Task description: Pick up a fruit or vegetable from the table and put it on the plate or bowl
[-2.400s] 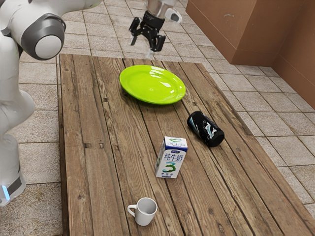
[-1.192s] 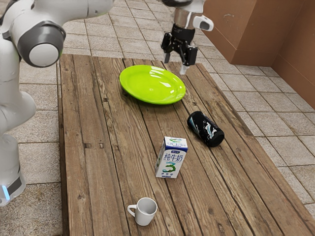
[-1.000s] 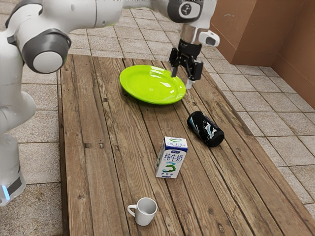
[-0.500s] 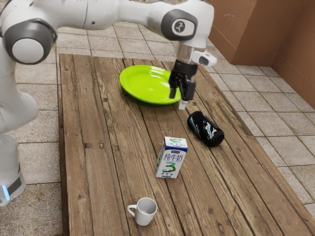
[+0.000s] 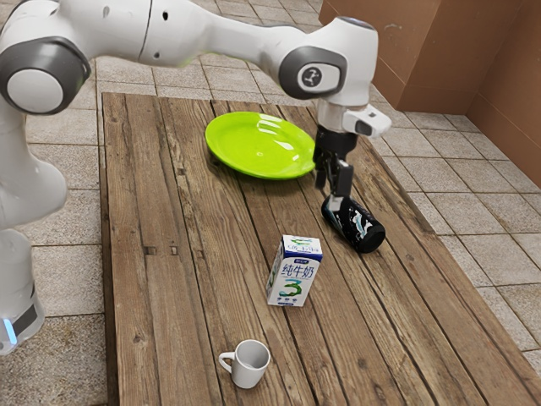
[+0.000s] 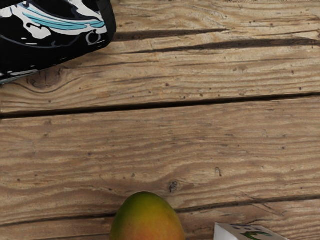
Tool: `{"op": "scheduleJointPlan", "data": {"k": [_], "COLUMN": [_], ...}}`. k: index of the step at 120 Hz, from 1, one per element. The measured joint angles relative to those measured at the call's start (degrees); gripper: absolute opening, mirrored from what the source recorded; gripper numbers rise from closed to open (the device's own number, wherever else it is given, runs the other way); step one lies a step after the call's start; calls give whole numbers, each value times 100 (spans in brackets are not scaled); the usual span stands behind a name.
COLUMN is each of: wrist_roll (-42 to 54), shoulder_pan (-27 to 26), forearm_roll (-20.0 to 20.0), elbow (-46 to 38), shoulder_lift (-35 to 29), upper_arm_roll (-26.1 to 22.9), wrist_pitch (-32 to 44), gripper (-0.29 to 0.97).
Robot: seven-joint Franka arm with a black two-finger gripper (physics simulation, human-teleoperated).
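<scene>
A mango [image 6: 146, 217], green at its tip and orange-red lower down, lies on the wooden table [image 5: 186, 254] right beside a corner of the milk carton [image 6: 250, 232]. The lime-green plate [image 5: 260, 144] sits at the far end of the table with nothing on it. My gripper [image 5: 332, 196] hangs open and holds nothing. It points down just past the plate's near right rim, directly above the far end of a black can [image 5: 355, 222].
The black can [image 6: 50, 30] with blue and white print lies on its side near the table's right edge. The white and blue milk carton [image 5: 294, 271] stands mid-table. A white cup [image 5: 248, 362] sits near the front. Tiled floor surrounds the table.
My arm has swung from behind the table's far edge, over the plate's right rim, and down toward the black can. Nothing on the table has moved.
</scene>
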Motion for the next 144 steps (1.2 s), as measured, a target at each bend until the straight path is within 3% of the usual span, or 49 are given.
{"op": "scheduleJointPlan", "data": {"k": [25, 48, 74, 83, 99, 126, 144], "wrist_roll": [191, 246, 190, 101, -143, -520, -735], "shoulder_pan": [-9, 75, 366, 390, -59, -64, 8], "forearm_roll": [31, 398, 637, 930, 1344, 1415, 1178], "elbow": [-314, -711, -1084, -1218, -1350, -1460, -1471], "shoulder_lift": [-181, -652, -748, -1104, -1357, -1219, -1210], "upper_arm_roll": [104, 69, 7, -265, -530, -503, -424], "wrist_pitch": [52, 75, 116, 125, 108, 77, 31], "gripper": [68, 68, 68, 68, 68, 68, 68]}}
